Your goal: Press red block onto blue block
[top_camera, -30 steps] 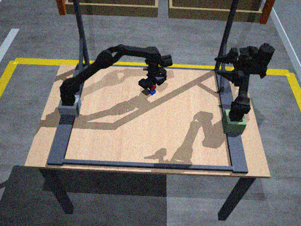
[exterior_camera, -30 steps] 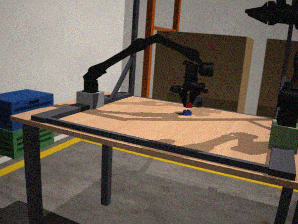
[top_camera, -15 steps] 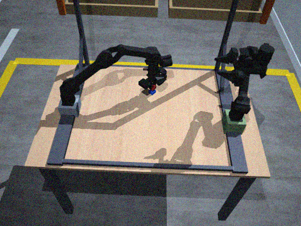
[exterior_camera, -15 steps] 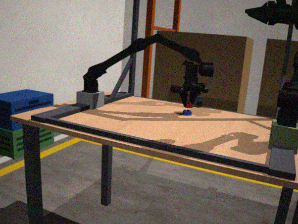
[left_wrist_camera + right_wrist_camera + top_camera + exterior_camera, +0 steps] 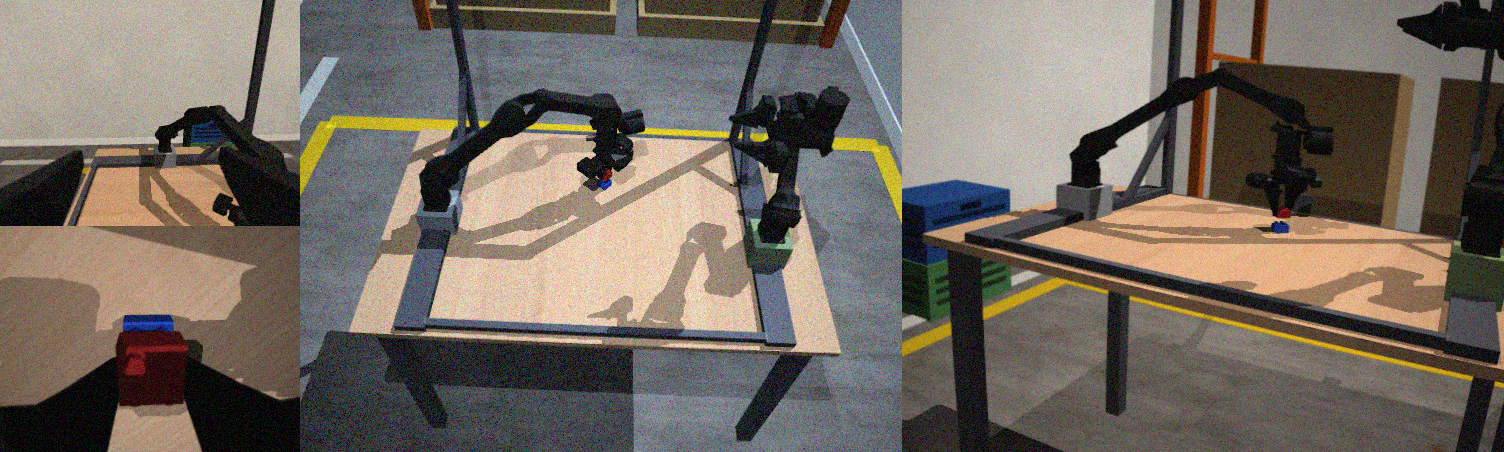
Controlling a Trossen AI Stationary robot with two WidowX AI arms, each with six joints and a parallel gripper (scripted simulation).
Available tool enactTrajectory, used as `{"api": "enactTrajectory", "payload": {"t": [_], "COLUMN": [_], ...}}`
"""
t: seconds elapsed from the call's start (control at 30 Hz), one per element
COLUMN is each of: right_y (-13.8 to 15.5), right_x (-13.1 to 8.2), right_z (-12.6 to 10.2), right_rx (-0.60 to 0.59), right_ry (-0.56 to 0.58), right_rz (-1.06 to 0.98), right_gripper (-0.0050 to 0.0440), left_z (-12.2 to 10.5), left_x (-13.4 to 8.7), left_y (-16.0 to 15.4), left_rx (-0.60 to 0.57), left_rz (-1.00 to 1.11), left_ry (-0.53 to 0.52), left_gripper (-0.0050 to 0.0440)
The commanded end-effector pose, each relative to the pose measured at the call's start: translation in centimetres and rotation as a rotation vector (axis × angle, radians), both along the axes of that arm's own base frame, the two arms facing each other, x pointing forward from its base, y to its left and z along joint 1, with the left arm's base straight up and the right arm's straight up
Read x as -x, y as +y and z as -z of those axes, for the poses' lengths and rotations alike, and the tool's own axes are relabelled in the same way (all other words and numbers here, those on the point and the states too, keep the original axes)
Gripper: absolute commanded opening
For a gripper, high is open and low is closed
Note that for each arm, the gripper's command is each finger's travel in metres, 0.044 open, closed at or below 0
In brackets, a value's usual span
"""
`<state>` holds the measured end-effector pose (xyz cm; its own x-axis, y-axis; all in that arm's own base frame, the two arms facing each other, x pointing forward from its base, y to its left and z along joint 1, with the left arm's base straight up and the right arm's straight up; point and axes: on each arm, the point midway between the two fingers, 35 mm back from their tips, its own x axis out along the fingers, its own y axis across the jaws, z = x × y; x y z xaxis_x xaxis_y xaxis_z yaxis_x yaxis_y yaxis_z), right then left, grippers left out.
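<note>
Red block up in the right tool, blue one waiting underneath, lol.

The red block (image 5: 607,174) (image 5: 1284,213) (image 5: 151,376) is gripped between the fingers of the right tool (image 5: 606,175) (image 5: 1283,213) (image 5: 235,216) (image 5: 150,364), closed snugly on its sides, and is held just above the blue block (image 5: 605,184) (image 5: 1280,227) (image 5: 148,322), with a small gap showing in the exterior view. The blue block is set on the worktop (image 5: 550,280) (image 5: 1202,260) (image 5: 120,200) (image 5: 165,286), so nothing's pressed together. The left tool (image 5: 733,130) (image 5: 1402,23) (image 5: 152,155) is spread wide, nothing in it, and is held up well apart from both blocks.
</note>
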<state>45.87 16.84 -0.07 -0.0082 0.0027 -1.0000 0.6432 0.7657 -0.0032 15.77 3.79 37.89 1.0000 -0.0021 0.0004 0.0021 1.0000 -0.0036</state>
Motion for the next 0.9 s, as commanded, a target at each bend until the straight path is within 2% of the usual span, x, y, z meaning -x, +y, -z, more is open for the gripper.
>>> {"api": "enactTrajectory", "payload": {"t": [0.0, 0.87], "right_y": [0.23, 0.25], "right_x": [-0.29, -0.29], "right_z": [-0.84, -0.05], "right_rx": [-0.009, -0.01], "right_ry": [-0.022, -0.019], "right_rz": [0.005, 0.004], "right_gripper": [-0.005, -0.005], "left_z": [-0.2, -0.2], "left_x": [-0.01, -0.01], "left_y": [0.16, 0.16], "left_rx": [-0.004, -0.004], "left_rz": [0.0, 0.0], "left_ry": [0.0, 0.0], "left_gripper": [0.04, 0.04]}}
